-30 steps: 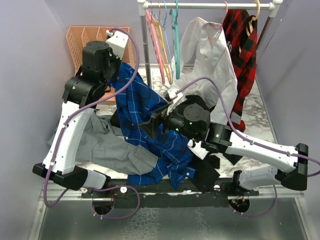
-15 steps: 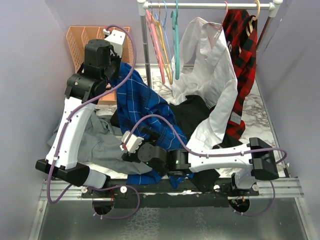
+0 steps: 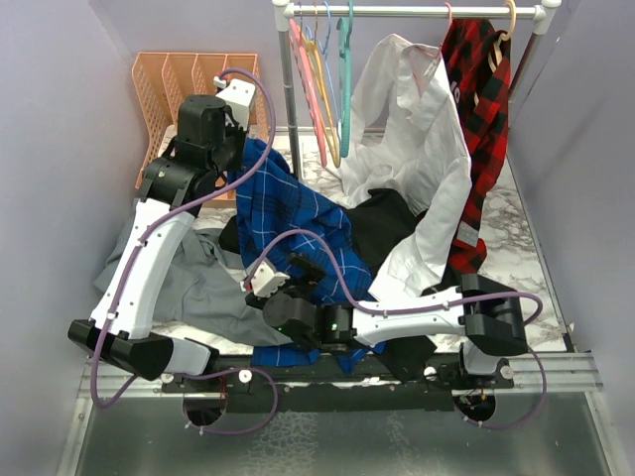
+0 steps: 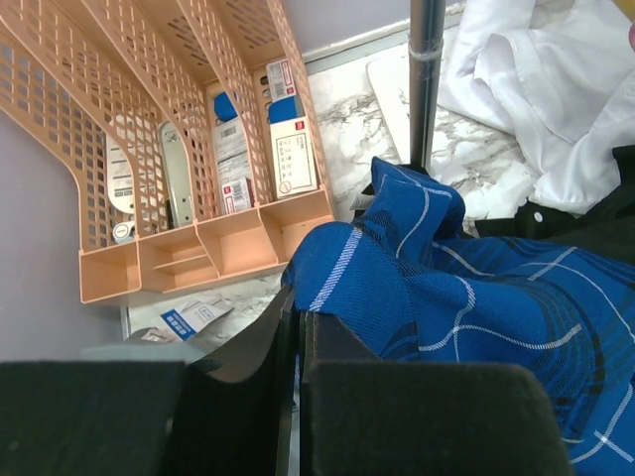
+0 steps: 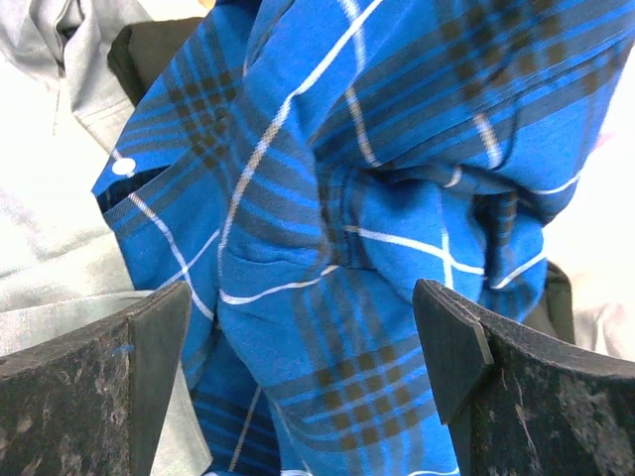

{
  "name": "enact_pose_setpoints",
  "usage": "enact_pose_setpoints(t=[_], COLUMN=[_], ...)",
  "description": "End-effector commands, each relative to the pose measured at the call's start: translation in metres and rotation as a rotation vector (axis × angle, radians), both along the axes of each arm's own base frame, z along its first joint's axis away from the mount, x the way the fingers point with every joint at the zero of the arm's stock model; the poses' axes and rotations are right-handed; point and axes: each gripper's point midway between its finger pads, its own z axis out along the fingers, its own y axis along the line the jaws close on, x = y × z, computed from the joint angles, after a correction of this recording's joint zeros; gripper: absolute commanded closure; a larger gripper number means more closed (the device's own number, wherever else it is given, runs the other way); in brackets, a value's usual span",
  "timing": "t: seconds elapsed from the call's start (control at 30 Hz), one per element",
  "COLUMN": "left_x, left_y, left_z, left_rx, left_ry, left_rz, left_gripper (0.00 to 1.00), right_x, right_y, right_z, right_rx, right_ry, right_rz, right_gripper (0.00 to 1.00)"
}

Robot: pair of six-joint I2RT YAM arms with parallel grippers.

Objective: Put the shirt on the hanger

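While the left end effector [image 4: 298, 319] grips the shirt [image 4: 476, 297], the wide-open right end effector [image 5: 303, 297] has moved down toward it.

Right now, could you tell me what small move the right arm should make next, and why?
Probably ease the right claw forward and close it on the shirt. The claw stands open, facing a bunched fold of the blue plaid, while the left claw is shut on a raised edge of the shirt. A second grip would likely let the two arms spread the shirt.
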Motion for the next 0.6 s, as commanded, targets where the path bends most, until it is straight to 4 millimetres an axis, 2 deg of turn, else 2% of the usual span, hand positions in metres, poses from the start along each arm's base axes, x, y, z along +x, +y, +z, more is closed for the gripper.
enact_pose_setpoints(t=[0.0, 0.17, 0.3, 0.33, 0.43, 0.57], left_x=[-0.001, 0.002, 0.001, 0.001, 0.001, 0.002], left_y=[0.001, 0.004, 0.004, 0.005, 0.006, 0.008], left_z=[0.027, 0.026, 0.030, 0.030, 0.029, 0.023], left_rx=[-0.035, -0.008, 0.000, 0.003, 0.021, 0.048], left_ry=[-0.096, -0.097, -0.107, -0.108, -0.109, -0.098], left_rz=[-0.007, 0.000, -0.007, -0.009, -0.014, -0.011], left_gripper=[1.00, 1.00, 1.00, 1.00, 1.00, 1.00], right_x=[0.002, 0.003, 0.017, 0.021, 0.036, 0.049], right_y=[0.013, 0.018, 0.006, 0.001, -0.015, -0.028], right_z=[-0.010, -0.017, -0.021, -0.020, -0.007, 0.006], right_rx=[0.058, 0.067, 0.037, 0.035, 0.057, 0.107], right_ry=[0.025, 0.023, -0.047, -0.066, -0.102, -0.102], right_rz=[-0.027, -0.023, -0.113, -0.150, -0.243, -0.279], right_gripper=[0.05, 0.02, 0.06, 0.10, 0.36, 0.78])
